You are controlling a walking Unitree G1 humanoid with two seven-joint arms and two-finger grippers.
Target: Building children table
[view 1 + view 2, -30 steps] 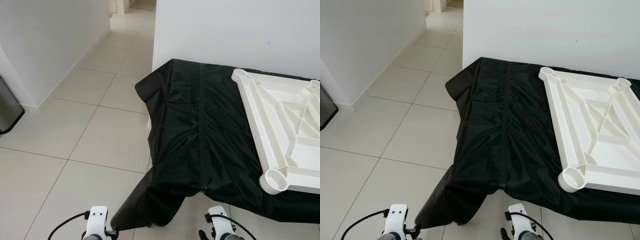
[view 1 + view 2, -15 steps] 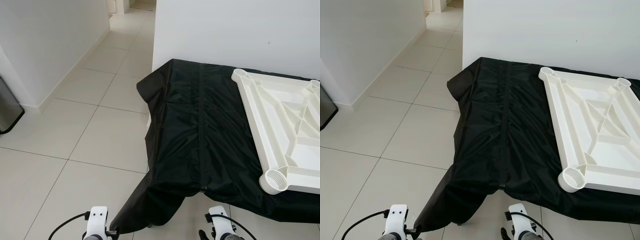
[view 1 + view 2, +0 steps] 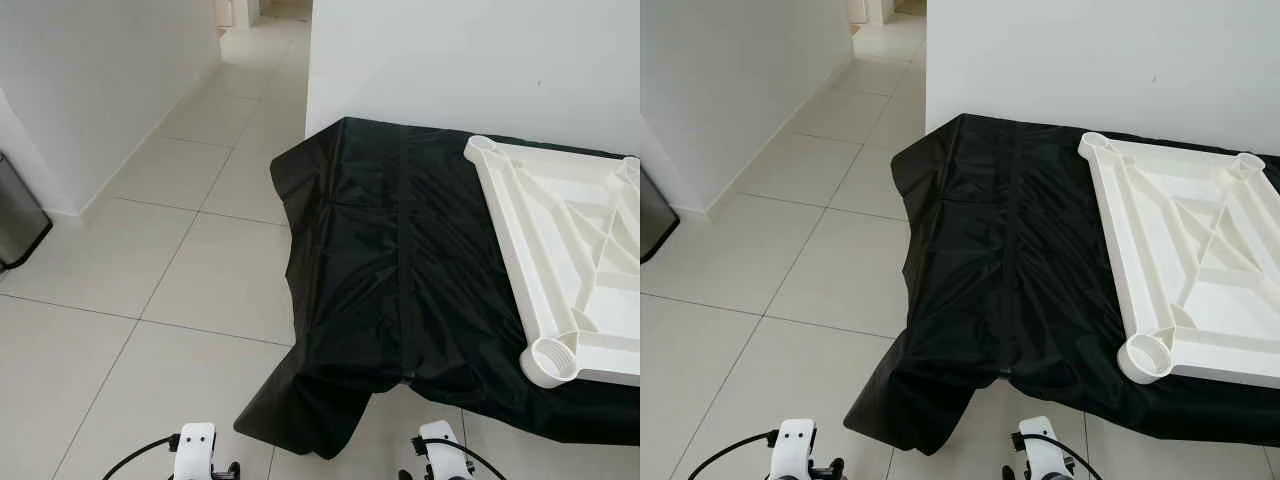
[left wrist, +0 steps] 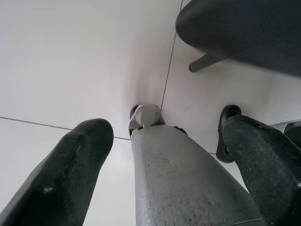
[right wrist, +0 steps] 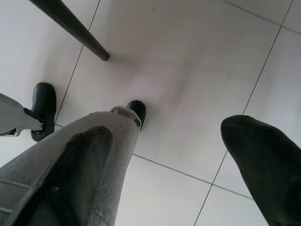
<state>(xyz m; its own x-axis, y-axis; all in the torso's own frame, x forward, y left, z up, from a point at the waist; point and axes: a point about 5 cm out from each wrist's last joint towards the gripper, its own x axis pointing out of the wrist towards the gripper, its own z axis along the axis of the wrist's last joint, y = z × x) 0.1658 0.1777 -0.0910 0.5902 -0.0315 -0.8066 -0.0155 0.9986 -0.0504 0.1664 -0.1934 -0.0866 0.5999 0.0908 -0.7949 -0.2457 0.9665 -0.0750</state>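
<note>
On the black cloth (image 3: pixel 400 260) lies the upturned white tabletop (image 3: pixel 570 250), rigid, probably light; I'd grip its rim. Both my left gripper (image 4: pixel 164 155) and right gripper (image 5: pixel 169 155) hang open.

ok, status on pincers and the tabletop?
Both pincers open, hanging over floor tiles. White plastic tabletop upside down on black cloth, untouched.

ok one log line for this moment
tabletop upside down on black cloth | left gripper open, idle | right gripper open, idle

Open tiled floor (image 3: pixel 150 230) lies left; black cloth (image 3: pixel 390 260) and wall (image 3: pixel 470 60) block right.
</note>
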